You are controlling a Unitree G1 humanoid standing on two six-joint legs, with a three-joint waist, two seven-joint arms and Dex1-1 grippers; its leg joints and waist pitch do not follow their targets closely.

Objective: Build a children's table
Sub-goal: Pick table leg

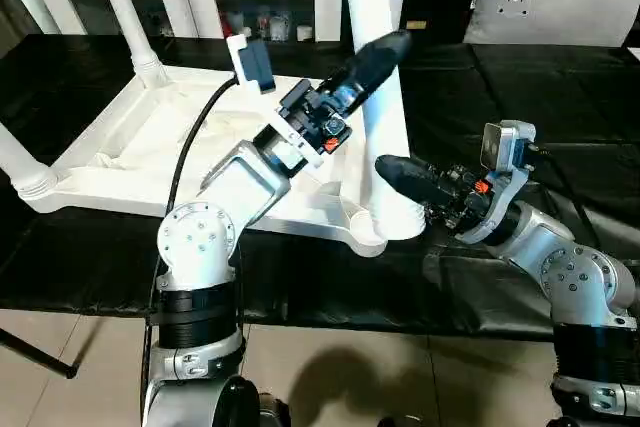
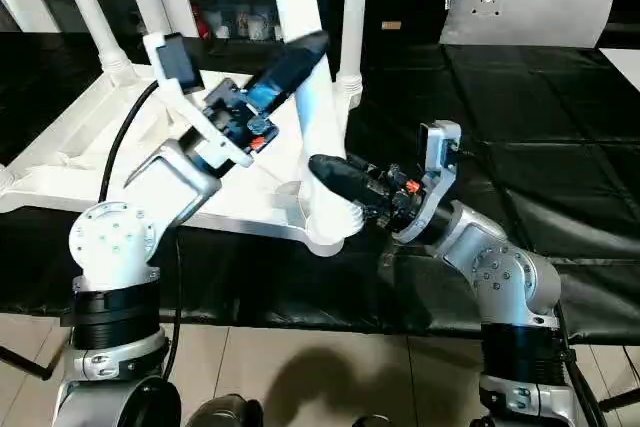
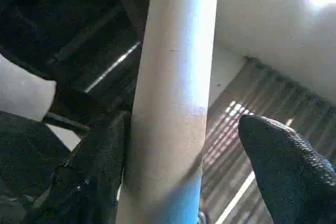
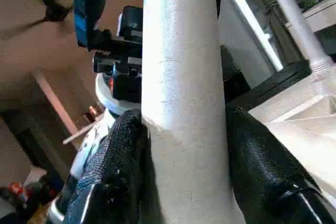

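Smooth white tubular leg (image 4: pixel 181 98)

Black mat (image 1: pixel 560 137), upturned table (white) (image 1: pixel 130 162) on it

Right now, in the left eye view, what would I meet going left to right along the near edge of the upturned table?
Near-left corner leg → left gripper's silver forearm → upright leg just right of the near-right corner socket → right gripper, clamped on that leg's base.
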